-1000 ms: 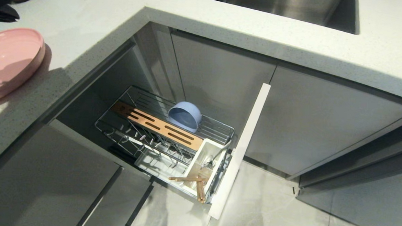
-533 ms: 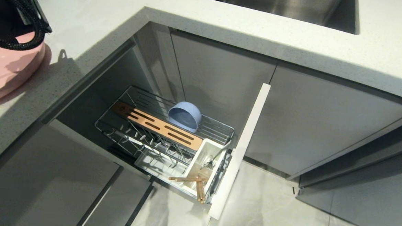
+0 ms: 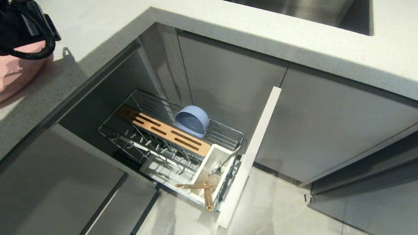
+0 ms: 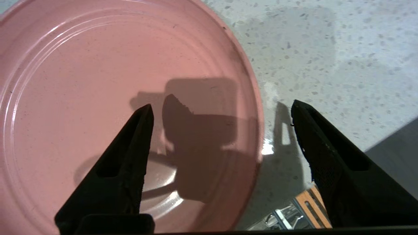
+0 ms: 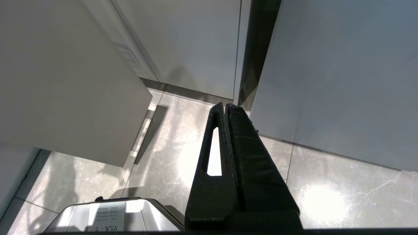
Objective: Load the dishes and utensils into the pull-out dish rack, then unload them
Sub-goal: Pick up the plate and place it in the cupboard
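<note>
The left gripper (image 4: 222, 107), jaws spread wide, hovers astride the pink plate's (image 4: 98, 91) rim on the counter (image 3: 103, 22) at far left. A shallow bite on that low rim could slip. The right gripper (image 5: 226, 106) hangs closed by the floor.

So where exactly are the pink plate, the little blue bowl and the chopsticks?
pink plate (image 4: 98, 81), left wrist view, on its flat inner face.
blue bowl (image 3: 192, 121), head view, on its inside.
chopsticks (image 3: 195, 186), head view, on the middle of the crosswise stick.
</note>
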Tool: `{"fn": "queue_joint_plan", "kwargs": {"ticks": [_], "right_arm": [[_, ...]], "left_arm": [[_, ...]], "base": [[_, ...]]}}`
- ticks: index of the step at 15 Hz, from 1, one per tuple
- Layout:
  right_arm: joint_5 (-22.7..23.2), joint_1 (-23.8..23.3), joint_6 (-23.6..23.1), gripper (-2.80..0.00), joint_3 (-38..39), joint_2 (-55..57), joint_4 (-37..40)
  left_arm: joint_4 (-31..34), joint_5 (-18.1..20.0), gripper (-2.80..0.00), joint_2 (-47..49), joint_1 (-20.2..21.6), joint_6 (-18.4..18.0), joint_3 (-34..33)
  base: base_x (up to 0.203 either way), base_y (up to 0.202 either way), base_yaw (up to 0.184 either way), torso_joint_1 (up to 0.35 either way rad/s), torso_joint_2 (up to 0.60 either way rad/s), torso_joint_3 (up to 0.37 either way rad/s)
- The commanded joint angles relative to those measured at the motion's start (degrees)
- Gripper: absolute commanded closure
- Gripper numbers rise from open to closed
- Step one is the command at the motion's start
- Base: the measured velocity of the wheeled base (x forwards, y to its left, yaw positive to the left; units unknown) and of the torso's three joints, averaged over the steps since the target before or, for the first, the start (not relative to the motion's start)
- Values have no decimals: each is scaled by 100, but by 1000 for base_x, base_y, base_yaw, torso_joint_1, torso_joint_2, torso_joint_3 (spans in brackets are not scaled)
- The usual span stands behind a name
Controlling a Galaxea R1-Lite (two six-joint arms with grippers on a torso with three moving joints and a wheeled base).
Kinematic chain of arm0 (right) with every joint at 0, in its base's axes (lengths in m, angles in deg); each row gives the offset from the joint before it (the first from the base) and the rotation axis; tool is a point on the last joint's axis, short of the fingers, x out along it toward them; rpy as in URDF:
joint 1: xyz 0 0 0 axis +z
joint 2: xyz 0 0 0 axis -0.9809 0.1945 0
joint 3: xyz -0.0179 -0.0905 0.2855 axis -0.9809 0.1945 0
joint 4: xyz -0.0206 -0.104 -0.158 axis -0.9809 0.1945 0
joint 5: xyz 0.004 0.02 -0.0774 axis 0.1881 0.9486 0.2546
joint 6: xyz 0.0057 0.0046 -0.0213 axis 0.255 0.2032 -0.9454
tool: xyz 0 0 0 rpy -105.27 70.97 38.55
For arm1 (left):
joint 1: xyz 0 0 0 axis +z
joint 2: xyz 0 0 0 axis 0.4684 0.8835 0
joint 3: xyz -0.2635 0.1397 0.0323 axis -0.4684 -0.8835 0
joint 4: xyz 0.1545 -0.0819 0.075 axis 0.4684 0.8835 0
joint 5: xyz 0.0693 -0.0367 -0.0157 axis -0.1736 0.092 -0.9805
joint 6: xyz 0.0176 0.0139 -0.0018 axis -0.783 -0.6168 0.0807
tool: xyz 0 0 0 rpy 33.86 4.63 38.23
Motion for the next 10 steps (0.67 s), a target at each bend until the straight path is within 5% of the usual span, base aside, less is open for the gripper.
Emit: {"fn": "queue_joint_plan", "kwargs": {"ticks": [1, 10], "right_arm": [[0, 0, 3, 0, 0, -24, -2], [0, 0, 3, 0, 0, -24, -2]], "left_arm": [[29, -26, -280, 82, 19, 16, -1], [29, 18, -280, 215, 81, 16, -1]], "base": [[0, 0, 0, 0, 0, 0], [0, 0, 0, 0, 0, 0]]}}
